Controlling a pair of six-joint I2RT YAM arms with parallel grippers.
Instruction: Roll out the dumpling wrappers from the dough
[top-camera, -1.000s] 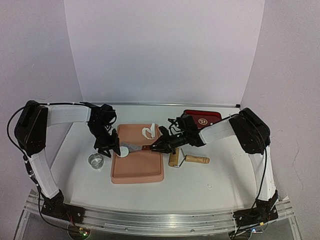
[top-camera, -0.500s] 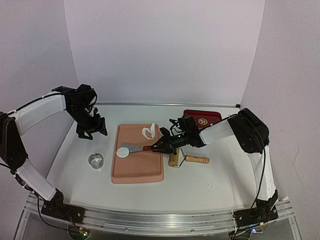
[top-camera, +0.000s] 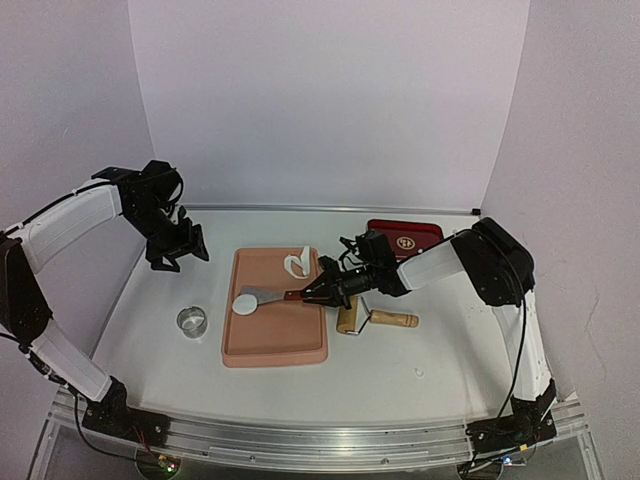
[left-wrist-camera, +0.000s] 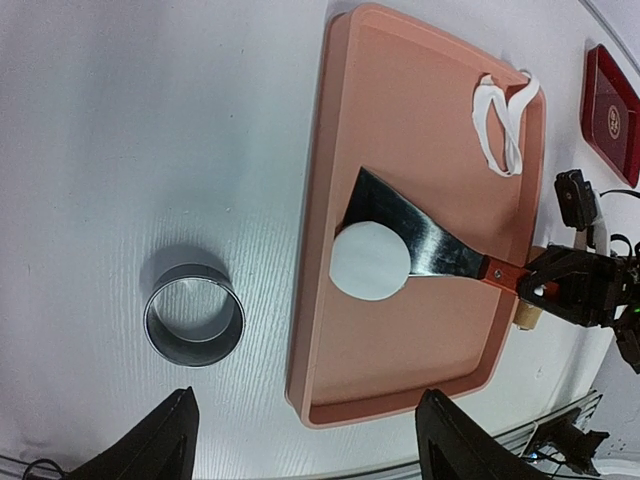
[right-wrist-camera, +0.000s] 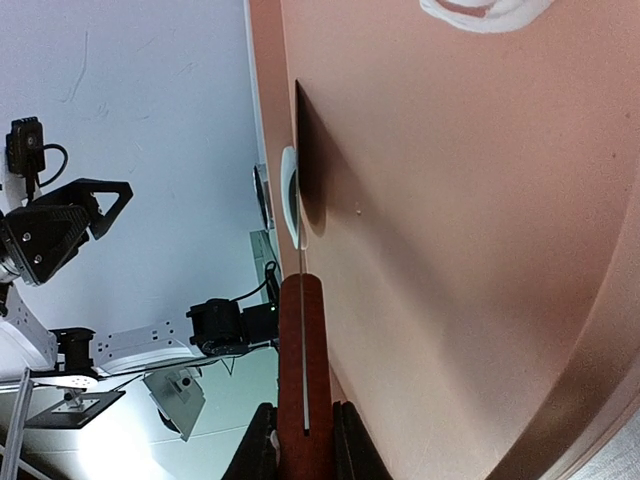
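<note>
A round white dumpling wrapper (top-camera: 245, 303) rests on the blade tip of a metal spatula (top-camera: 268, 296) over the pink tray (top-camera: 275, 340). It also shows in the left wrist view (left-wrist-camera: 370, 262) and edge-on in the right wrist view (right-wrist-camera: 289, 198). My right gripper (top-camera: 316, 292) is shut on the spatula's red-brown handle (right-wrist-camera: 303, 385). A ragged strip of leftover dough (top-camera: 298, 263) lies at the tray's far edge. My left gripper (top-camera: 178, 252) is open and empty, raised over the table left of the tray. The small metal ring (top-camera: 192, 321) stands left of the tray.
A wooden rolling pin (top-camera: 375, 319) lies right of the tray. A red tin (top-camera: 403, 238) sits at the back right. A small white dough crumb (top-camera: 418, 373) lies on the table at the front right.
My left gripper has let go near the wrapper, opened and pulled back up and to the left, away from the tray. The right gripper and spatula have stayed nearly still.
</note>
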